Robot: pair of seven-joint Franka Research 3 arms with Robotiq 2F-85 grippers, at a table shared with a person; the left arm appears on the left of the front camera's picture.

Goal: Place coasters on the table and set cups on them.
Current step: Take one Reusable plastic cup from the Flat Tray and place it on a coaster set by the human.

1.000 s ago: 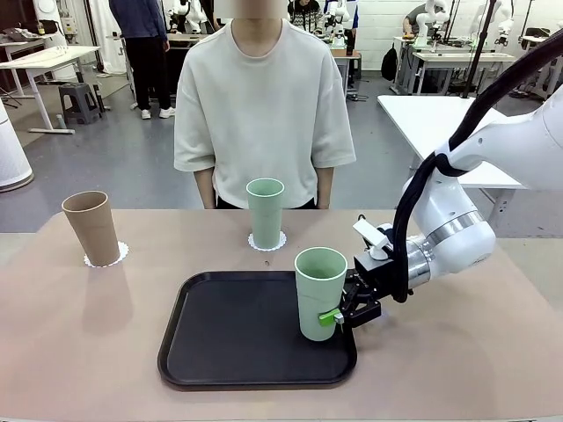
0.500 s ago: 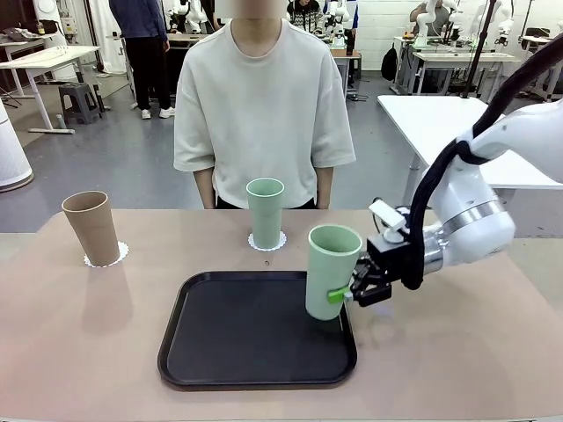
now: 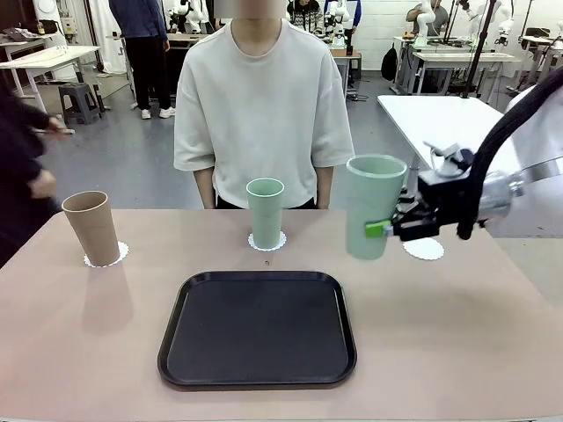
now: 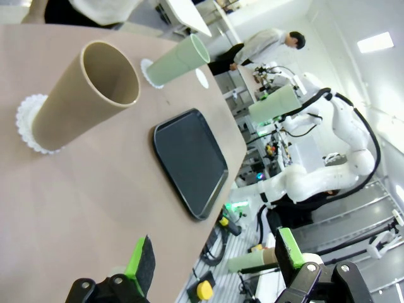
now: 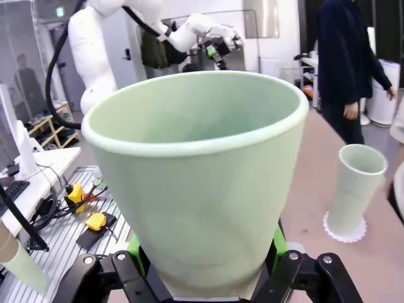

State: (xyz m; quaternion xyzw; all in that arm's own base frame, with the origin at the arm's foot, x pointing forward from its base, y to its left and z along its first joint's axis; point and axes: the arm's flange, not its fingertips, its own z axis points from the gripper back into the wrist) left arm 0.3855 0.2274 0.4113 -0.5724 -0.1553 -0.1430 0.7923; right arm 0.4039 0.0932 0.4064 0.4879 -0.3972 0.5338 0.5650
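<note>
While right fingers (image 3: 384,230) clamp mint cup (image 3: 374,207) aloft, its base blurred, left fingers (image 4: 214,260) spread

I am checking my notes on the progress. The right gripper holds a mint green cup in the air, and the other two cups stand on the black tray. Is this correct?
Not quite. The right gripper does hold a mint green cup in the air, but the tan-brown cup and the other mint green cup each stand on a coaster on the table, not on the black tray. The front view shows this.

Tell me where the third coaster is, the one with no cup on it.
In the front view, the empty coaster lies on the table at the right, behind the right claw, which holds a mint cup in the air just left of it.
</note>
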